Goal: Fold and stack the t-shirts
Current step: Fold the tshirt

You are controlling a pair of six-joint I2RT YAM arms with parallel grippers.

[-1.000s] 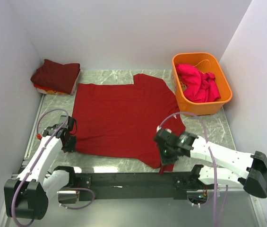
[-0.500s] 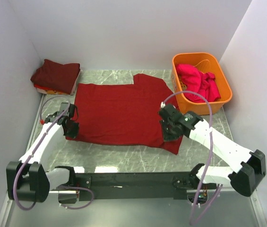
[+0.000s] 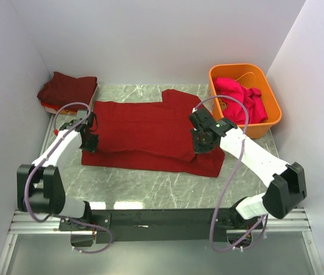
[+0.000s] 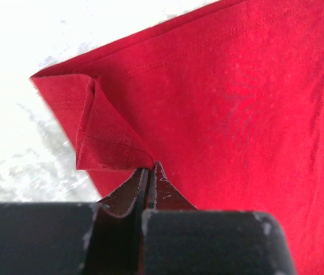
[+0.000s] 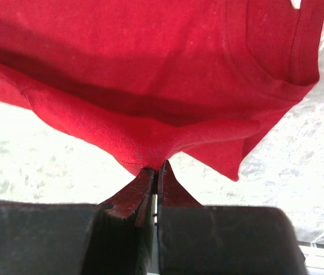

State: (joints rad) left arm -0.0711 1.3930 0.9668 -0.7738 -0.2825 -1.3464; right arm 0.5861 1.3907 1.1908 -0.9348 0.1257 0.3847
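Mid-table, on the grey-veined marble table (image 3: 167, 192), a dark red t-shirt (image 3: 150, 134) of soft matte knit, its near hem lifted and doubled back over the body, with a long strip of the lower layer showing along the near edge. At the shirt's left edge, the left gripper (image 3: 89, 141), dark jaws pressed together with a corner of the cloth pinched between the tips. In the left wrist view, a small triangular flap with a stitched double seam rising from those tips, flat fabric beyond. Over the shirt's right part, near the sleeve, the right gripper (image 3: 199, 143), jaws likewise clamped tight on a gathered fold of the same cloth. In the right wrist view, fabric draped in a shallow sag from the tips, a curved collar seam at upper right, a pointed corner hanging to the right. In the far left corner, apart from the spread shirt, a folded maroon t-shirt (image 3: 68, 90), a rounded, soft-edged slab. At the far right, an orange tub (image 3: 250, 130) of smooth plastic with rounded corners and a thick rim; inside it, a crumpled magenta-pink t-shirt (image 3: 241, 100), bunched in loose folds.
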